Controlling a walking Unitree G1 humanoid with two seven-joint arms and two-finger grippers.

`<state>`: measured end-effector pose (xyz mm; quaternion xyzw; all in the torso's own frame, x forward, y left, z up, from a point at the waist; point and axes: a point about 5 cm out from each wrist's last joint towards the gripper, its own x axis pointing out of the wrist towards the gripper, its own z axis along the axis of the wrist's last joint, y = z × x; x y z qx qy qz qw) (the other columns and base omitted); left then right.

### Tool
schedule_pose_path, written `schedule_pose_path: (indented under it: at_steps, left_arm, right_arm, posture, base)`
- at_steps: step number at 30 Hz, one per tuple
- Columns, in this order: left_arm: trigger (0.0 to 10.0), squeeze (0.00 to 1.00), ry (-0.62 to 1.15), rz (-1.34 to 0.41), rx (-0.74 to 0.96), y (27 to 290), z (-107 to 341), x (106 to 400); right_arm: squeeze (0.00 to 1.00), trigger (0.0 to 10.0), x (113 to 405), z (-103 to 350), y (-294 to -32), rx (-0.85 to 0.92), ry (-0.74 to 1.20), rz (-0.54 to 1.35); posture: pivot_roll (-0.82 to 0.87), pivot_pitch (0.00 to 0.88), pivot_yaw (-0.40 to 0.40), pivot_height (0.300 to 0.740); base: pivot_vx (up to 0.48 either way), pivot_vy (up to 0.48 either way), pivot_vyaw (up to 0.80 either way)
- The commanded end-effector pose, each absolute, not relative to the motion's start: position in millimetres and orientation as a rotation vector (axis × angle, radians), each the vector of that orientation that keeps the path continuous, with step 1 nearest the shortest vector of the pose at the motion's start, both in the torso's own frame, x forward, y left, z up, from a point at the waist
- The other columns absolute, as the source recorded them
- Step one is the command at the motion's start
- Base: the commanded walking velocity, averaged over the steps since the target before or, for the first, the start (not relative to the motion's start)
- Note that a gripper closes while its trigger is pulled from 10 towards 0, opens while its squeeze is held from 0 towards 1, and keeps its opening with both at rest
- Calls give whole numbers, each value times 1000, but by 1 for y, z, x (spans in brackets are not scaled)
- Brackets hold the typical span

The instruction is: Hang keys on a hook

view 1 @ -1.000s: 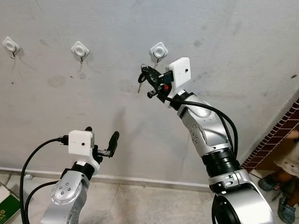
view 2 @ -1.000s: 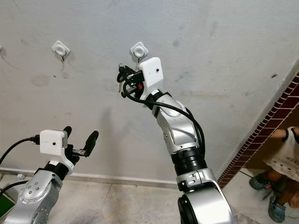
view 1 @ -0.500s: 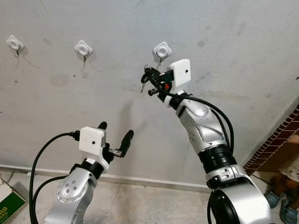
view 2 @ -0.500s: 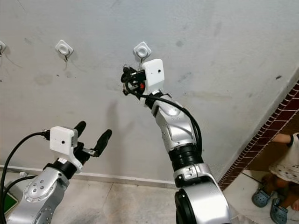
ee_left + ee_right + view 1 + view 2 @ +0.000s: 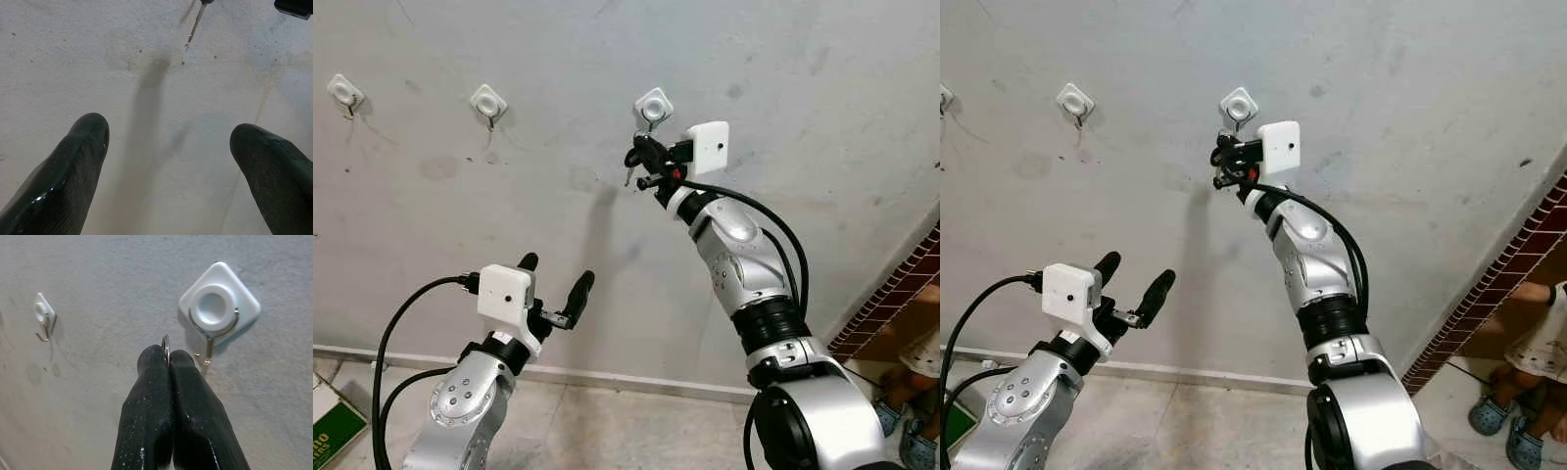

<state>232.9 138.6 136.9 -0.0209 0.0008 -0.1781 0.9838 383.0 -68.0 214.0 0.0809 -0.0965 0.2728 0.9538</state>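
Three white square wall hooks noted. We find right gripper [image 5: 168,363] pinched on silver key ring with dark keys [image 5: 636,160], just beside rightmost hook [image 5: 219,308]. Left gripper [image 5: 554,291] low, fingers apart.

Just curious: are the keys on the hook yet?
Not yet. The right gripper pinches the key ring just beside the hook.

Lighting: even, soft daylight; wall [image 5: 783,88] evenly lit, no glare. Shadows: one long soft shadow of the right arm [image 5: 744,264] falls down the wall below it; small faint shadows beside each hook [image 5: 215,313]. Sharpness: head views crisp, no motion blur. Left wrist view: fingers [image 5: 73,161] out of focus, glossy highlights on them. Right wrist view: hook sharp, fingers slightly soft.
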Motion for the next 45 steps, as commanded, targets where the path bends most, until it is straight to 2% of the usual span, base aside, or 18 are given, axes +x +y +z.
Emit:
schedule_pose_path:
  at_steps: [1,26,45]
  left_arm:
    - [10000,0,0,-370,-35,139,139,232]
    - [10000,0,6,-365,-38,139,138,231]
    - [10000,0,-1,-384,-42,136,141,232]
  right_arm:
    - [0,10000,386,221,-70,179,-216,545]
    - [0,10000,397,225,-70,260,-189,512]
    - [0,10000,398,203,-81,348,-93,442]
  posture:
    - [128,4,13,740]
    - [134,8,12,740]
    - [135,8,10,740]
  base:
    - [0,0,0]
    - [0,0,0]
    - [0,0,0]
